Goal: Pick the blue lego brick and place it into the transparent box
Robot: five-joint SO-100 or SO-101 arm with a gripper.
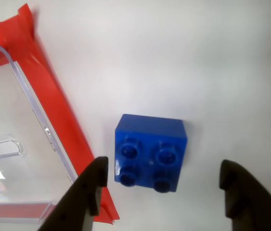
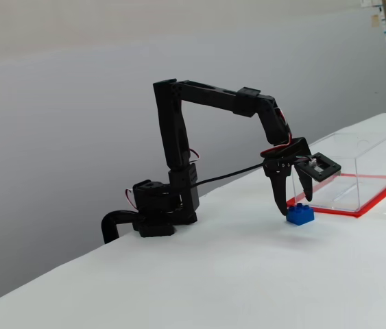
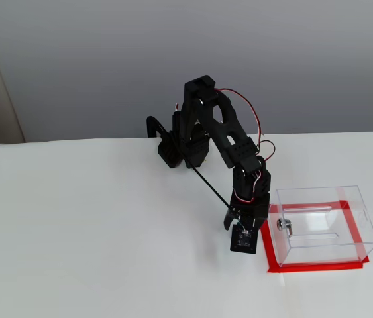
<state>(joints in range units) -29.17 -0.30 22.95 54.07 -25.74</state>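
Note:
The blue lego brick (image 1: pixel 150 153) rests studs-up on the white table, just beside the transparent box (image 1: pixel 29 91) and its red base sheet (image 1: pixel 53 91). My gripper (image 1: pixel 164 168) is open, with one black finger on each side of the brick and clear gaps between. A fixed view from the side shows the gripper (image 2: pixel 292 200) low over the brick (image 2: pixel 299 215), fingertips near table level, with the box (image 2: pixel 357 164) right beside it. Seen from above in a fixed view, the wrist hides the brick; the box (image 3: pixel 319 190) has a silver lock (image 3: pixel 283 225) on its near wall.
The arm's base (image 2: pixel 155 216) is clamped at the table's far edge by a grey wall. A black cable (image 2: pixel 227 177) runs from base to wrist. White tabletop (image 3: pixel 93 232) spreads to the left of the gripper.

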